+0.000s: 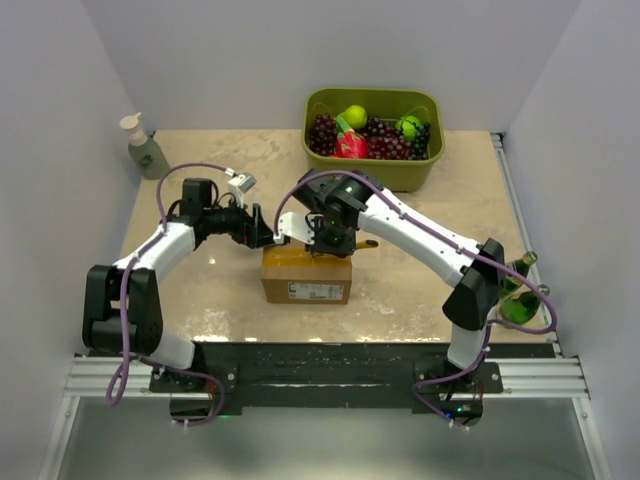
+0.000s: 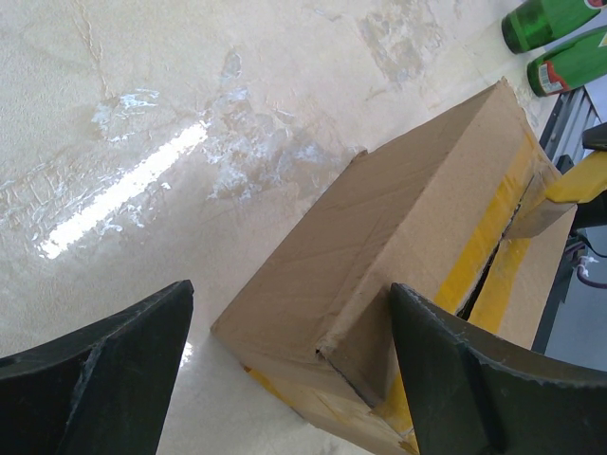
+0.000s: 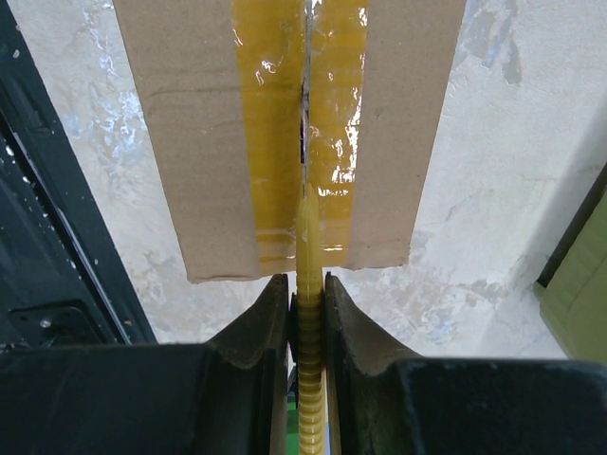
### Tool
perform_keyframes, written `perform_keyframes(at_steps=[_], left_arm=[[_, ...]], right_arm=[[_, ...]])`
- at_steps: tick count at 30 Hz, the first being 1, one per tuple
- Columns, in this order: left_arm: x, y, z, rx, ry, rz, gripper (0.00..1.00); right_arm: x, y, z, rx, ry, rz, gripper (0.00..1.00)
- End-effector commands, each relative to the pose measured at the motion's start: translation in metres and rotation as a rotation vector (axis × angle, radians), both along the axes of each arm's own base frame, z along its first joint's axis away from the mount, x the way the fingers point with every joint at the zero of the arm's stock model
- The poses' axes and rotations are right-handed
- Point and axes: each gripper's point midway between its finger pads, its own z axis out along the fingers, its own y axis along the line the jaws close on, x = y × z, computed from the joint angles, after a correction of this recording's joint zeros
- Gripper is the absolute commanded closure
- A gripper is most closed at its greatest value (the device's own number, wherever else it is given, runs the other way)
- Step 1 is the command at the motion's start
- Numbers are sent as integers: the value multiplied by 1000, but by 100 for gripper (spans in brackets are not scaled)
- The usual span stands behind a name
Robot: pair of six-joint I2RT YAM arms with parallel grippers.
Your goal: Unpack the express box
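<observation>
Looks early in the unpacking: finds the express box (image 1: 307, 277) resting mid-table (image 1: 200, 300), toward the near edge between the two arms, flaps down and nothing lifted out. Shows the yellowish tape (image 3: 270, 114) apparently parted along the top seam, with a dark slit visible from the left wrist, though hard to say over how much of the length. Leaves, on that reading, the rest of the cut, the folding back of the flaps and the emptying. Catches the right gripper (image 3: 305, 284) pinching a ridged yellow cutter (image 3: 308, 237), tip set into the seam line. Catches the left gripper (image 2: 289, 294) spread wide at the box's left end, one finger out over the table, the other above the carton, holding nothing. Gives from overhead alone the white label (image 1: 318, 291) on the near side and the fruit in the green bin (image 1: 400, 178) behind. Gives from the left wrist and overhead two green bottles (image 2: 555, 38) beyond the box. Hides most of the seam from overhead beneath the right arm.
</observation>
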Motion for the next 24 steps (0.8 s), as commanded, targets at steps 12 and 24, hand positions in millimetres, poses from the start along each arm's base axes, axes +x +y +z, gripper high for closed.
perform_keyframes(at_steps=[12,24], left_arm=[[-8,14,-36,127,33,34,12],[-7,17,-38,149,30,45,12]], right_arm=[[-11,-39,-13,-187,7,16,100],[-10,-62,-13,-247,-15,12,100]])
